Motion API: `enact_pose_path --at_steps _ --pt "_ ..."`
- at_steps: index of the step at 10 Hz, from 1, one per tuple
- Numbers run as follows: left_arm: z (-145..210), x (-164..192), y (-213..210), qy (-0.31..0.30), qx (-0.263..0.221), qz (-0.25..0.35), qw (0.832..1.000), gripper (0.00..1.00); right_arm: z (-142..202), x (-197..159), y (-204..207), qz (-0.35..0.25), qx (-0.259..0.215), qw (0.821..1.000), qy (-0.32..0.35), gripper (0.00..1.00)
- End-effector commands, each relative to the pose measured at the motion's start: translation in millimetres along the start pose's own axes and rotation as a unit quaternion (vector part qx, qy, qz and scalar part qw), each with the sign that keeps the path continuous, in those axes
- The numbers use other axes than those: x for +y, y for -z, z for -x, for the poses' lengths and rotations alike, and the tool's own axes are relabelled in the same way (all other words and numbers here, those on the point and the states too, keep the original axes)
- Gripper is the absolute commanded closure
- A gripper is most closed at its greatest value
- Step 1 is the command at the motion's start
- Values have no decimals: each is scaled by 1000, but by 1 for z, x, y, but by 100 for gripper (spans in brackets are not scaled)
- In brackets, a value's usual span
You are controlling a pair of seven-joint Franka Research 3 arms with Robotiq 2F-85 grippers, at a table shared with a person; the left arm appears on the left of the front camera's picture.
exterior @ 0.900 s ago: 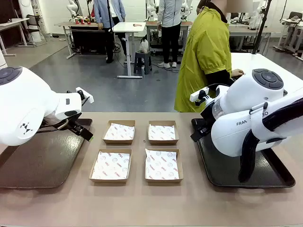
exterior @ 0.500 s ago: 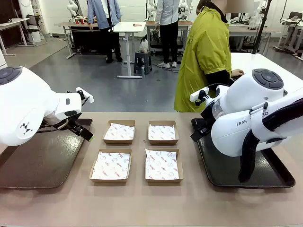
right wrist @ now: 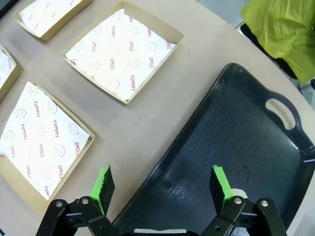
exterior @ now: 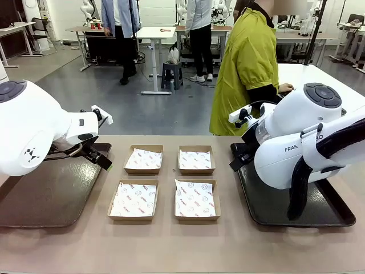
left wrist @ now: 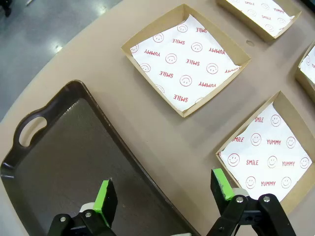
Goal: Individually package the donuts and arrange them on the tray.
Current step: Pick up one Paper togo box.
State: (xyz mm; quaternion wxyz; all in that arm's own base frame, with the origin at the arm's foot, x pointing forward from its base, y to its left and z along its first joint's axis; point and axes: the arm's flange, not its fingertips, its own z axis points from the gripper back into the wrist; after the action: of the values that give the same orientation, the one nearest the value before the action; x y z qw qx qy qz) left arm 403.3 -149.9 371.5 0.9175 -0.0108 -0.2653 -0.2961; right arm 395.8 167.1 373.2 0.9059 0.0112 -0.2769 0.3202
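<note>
Four paper-lined boxes (exterior: 135,200) are sitting unfilled mid-surface, ready for donuts. The left claw (left wrist: 163,187), over the left tray (left wrist: 59,162), and the right claw (right wrist: 161,174), over the right tray (right wrist: 246,132), are hanging wide open and empty, seemingly waiting.

Tan table (exterior: 171,245) bearing four paper-lined cardboard boxes (exterior: 194,200) in a two-by-two block, between a brown tray (exterior: 45,197) and a black tray (exterior: 265,210).

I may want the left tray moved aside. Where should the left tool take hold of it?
Probably at the cut-out handle at the end of the left tray, from above: one finger through the slot, one outside the raised rim. The tray lies flat, so its floor offers nothing to pinch. The left tool is open.
</note>
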Motion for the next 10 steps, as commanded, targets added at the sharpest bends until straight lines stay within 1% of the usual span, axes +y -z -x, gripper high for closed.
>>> enact_pose_path --at_steps 1,4,5,6,7,8,10 --pt "0 0 0 0 0 0 1000 0 0 0 0 0 0 1000 0 0" --pt "0 0 0 0 0 0 1000 0 0 0 0 0 0 1000 0 0" --pt "14 -7 -14 -12 29 -16 999 0 8 4 -10 2 9 1000 -2 0" --pt "28 -12 -34 -11 41 -9 999 0 20 11 -30 -4 27 1000 0 0" --pt "48 -20 -57 -9 48 9 999 0 36 18 -52 -15 55 998 -1 0" --pt "61 -20 -78 -14 64 8 998 0 49 24 -78 -21 81 996 0 0" --pt "87 -35 -104 3 93 18 996 0 74 35 -112 -29 123 992 1 0"
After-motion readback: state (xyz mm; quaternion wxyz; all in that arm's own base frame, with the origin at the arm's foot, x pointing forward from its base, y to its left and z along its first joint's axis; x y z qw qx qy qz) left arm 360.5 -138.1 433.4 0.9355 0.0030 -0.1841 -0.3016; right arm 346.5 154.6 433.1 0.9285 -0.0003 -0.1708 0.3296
